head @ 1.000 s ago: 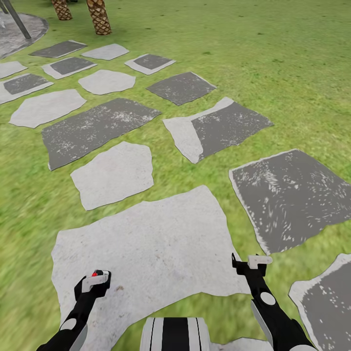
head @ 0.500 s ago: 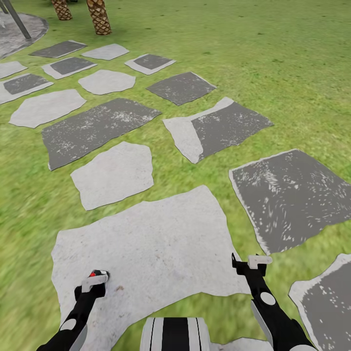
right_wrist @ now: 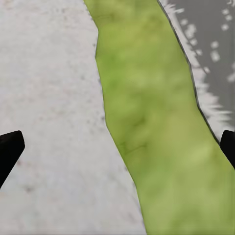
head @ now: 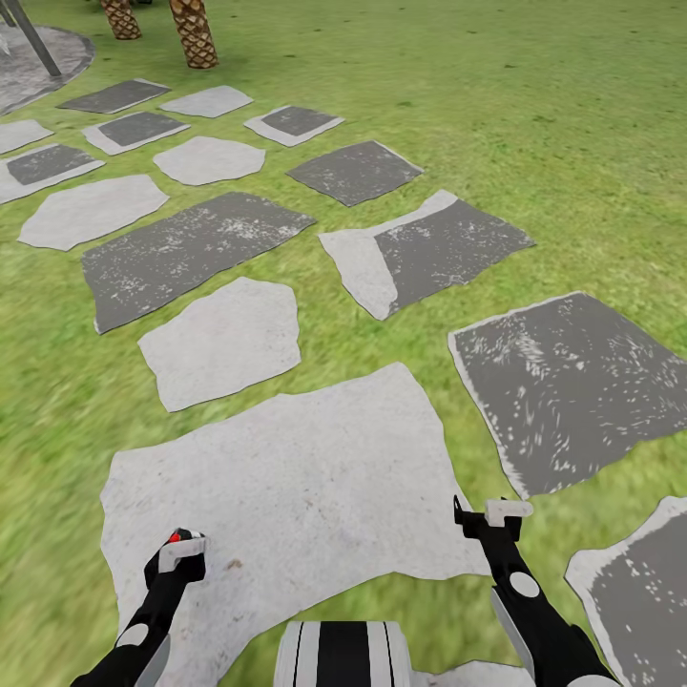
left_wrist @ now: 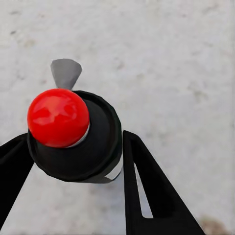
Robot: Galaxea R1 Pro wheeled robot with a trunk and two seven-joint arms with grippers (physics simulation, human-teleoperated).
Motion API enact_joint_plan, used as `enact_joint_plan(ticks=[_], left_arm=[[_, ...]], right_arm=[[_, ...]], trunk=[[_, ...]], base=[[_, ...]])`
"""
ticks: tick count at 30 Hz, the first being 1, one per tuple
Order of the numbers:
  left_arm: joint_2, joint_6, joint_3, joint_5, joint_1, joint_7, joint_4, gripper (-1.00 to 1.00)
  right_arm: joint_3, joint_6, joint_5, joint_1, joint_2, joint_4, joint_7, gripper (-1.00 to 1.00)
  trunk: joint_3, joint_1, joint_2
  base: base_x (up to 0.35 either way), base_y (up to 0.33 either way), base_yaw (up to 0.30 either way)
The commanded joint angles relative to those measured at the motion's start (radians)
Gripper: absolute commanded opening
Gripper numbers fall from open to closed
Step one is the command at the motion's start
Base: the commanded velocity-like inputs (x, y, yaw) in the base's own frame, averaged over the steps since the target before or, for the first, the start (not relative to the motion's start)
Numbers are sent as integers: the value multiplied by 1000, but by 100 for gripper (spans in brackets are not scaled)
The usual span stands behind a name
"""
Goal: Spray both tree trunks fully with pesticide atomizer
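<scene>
Nearest the camera, the robot's left gripper (head: 177,551) pinches the pesticide atomizer (left_wrist: 73,134), its two black fingers (left_wrist: 147,191) pressed against the dark round body just below the red cap (left_wrist: 58,117), with a small grey nozzle (left_wrist: 65,72) jutting beyond; in the head view the can shows as a speck of red at the arm's tip, held low over a large pale stepping stone (head: 286,477). The right gripper (head: 489,518) hangs spread and empty above the edge where that stone meets a strip of the floor (right_wrist: 161,147), a darker slab (head: 572,382) just beside it. Farther off, more grey slabs cross the lawn toward two scaly palm trunks (head: 194,33), which are not the trees to be sprayed; no grey-tan trunk is in sight. The risks, as they appear: the hold sits high on a smooth rounded body, so the can could slip or twist while the base rolls over uneven paving, and a turned nozzle would send spray wide of the bark. Mistaking the near palms for the targets would waste the effort altogether.
</scene>
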State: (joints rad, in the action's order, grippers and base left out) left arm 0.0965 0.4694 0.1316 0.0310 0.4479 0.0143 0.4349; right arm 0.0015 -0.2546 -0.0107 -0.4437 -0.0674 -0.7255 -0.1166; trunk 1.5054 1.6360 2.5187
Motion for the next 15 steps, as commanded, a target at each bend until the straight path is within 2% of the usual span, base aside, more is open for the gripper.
enact_joint_plan(ticks=[1, 7, 15], left_arm=[[0, 0, 0, 0, 0, 0, 0, -100], [0, 0, -2, -2, 0, 0, -1, -100], [-3, -3, -8, -4, 0, 1, -1, -100]], right_arm=[[0, 0, 0, 0, 0, 0, 0, 100], [0, 0, 0, -1, 0, 0, 0, 100], [0, 0, 0, 0, 1, 0, -1, 100]], trunk=[[0, 0, 0], [0, 0, 0], [-31, -4, -2]], base=[[0, 0, 0], [0, 0, 0], [0, 0, 0]])
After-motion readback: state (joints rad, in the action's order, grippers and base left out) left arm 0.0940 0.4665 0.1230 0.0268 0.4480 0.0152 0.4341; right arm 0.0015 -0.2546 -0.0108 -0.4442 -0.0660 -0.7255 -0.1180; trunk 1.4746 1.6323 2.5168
